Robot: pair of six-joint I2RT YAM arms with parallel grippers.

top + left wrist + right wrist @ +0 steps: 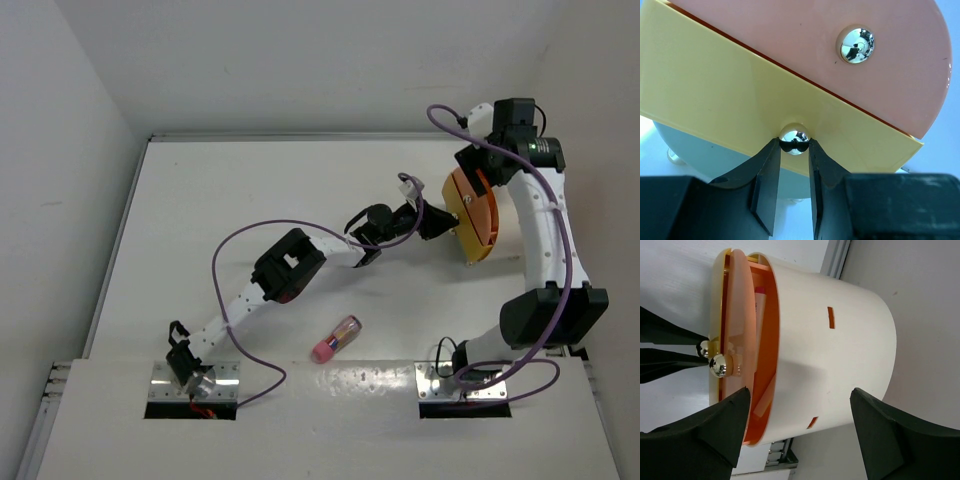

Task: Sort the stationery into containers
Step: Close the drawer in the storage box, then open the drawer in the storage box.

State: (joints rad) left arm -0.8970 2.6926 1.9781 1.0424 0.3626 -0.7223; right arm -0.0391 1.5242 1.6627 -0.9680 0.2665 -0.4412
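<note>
The container [472, 213], a cream-white drum [825, 345] with an orange end face, lies on its side at the back right. My right gripper [801, 395] is close to it with the fingers spread wide, not gripping it. My left gripper [795, 142] is shut on a chrome knob [795, 137] of a yellow panel [715, 95] on that face. A second knob [856, 45] sits on the pink panel above. A pink-ended tube [336, 339] lies alone on the table near the arm bases. Something pink [760, 302] shows inside the drum behind the face.
The left arm [285, 268] stretches diagonally across the white table [220, 200] toward the drum. The right arm [545, 240] arches over along the right wall. The table's raised back edge [300, 137] meets the wall behind.
</note>
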